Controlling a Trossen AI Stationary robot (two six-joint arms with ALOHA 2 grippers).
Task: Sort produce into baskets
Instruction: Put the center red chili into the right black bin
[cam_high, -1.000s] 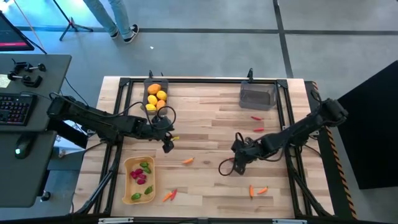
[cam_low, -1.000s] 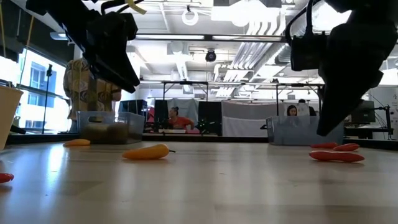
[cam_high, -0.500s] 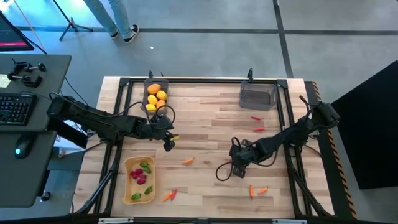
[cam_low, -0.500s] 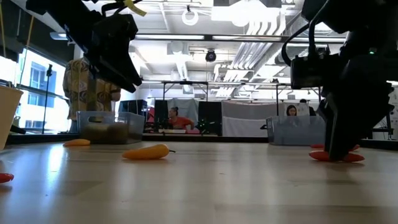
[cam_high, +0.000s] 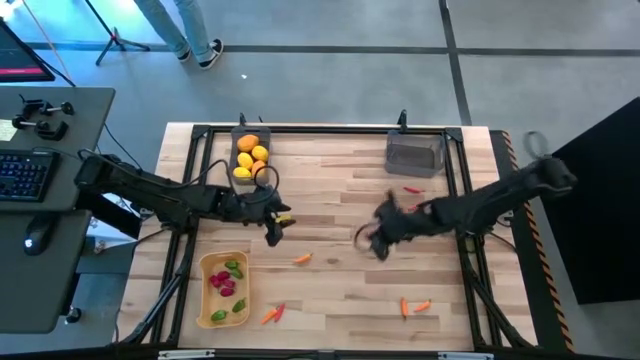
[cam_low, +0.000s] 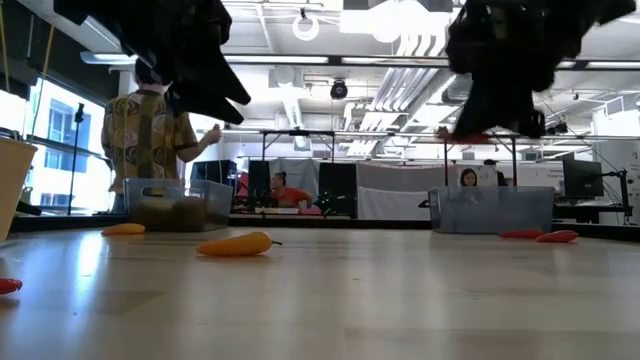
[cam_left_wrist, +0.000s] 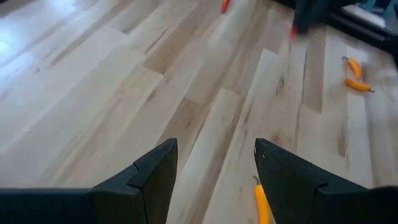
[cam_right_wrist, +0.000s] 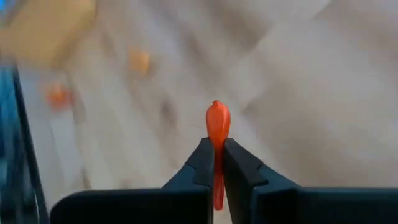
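My right gripper (cam_right_wrist: 217, 163) hangs above the middle of the table (cam_high: 380, 240), shut on a slim red chilli (cam_right_wrist: 217, 124). My left gripper (cam_left_wrist: 214, 155) is open and empty, over the table's left half (cam_high: 272, 232), between the fruit bin and the tan tray. One dark bin (cam_high: 250, 155) at the far left holds yellow and orange fruits. The other dark bin (cam_high: 413, 155) stands at the far right. The tan tray (cam_high: 207, 290) at the near left holds green and magenta pieces. Two red chillies (cam_high: 411, 189) (cam_high: 417, 208) lie on the table near the right bin. My right gripper pinches the red chilli between its two fingers, which lie along it. One end (cam_right_wrist: 217, 118) sticks out past the fingertips and the rest runs back between them. The fingers slant downward. The chilli is lifted clear of the table.
Loose orange pieces lie at the table's near side (cam_high: 301, 259) (cam_high: 272, 315) (cam_high: 403, 307) (cam_high: 422, 306). One of them shows beside my left fingers (cam_left_wrist: 261, 202). A black frame (cam_high: 320, 130) runs around the table. People are in the room beyond (cam_low: 150, 140).
My right gripper dropped onto a red chilli lying on the table and shut on it. It then rose and swung toward the far edge, and the chilli is now lifted clear.
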